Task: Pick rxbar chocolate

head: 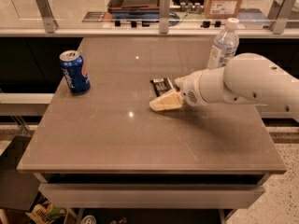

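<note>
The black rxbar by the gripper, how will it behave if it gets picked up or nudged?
The rxbar chocolate lies flat on the table, so it probably won't roll or tip. A nudge from the gripper, at its near end, would likely just slide it. It looks small and thin, so it is probably light. The wrapper seems smooth, so perhaps slippery.
</note>
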You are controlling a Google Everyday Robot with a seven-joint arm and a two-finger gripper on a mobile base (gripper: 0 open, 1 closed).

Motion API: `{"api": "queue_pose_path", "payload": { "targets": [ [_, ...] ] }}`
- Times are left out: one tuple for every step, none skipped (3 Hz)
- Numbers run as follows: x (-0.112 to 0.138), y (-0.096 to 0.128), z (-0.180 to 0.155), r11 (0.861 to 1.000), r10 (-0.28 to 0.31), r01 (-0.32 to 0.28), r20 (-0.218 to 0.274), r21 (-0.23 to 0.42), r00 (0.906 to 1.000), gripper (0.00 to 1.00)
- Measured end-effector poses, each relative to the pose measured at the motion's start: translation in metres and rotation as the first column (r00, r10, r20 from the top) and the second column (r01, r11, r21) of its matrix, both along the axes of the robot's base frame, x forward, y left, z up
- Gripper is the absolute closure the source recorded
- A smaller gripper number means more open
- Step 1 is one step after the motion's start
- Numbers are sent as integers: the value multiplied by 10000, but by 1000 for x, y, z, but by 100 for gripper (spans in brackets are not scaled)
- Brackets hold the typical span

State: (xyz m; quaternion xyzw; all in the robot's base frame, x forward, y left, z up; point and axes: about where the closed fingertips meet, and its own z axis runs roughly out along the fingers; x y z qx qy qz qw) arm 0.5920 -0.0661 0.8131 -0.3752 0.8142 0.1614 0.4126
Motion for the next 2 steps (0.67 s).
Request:
{"api": "queue_pose_path", "payload": {
  "targets": [
    [0,0,3,10000,1,-1,-1,-2,10000,87],
    [0,0,6,10000,0,0,-2,-1,10000,100]
  ]
}}
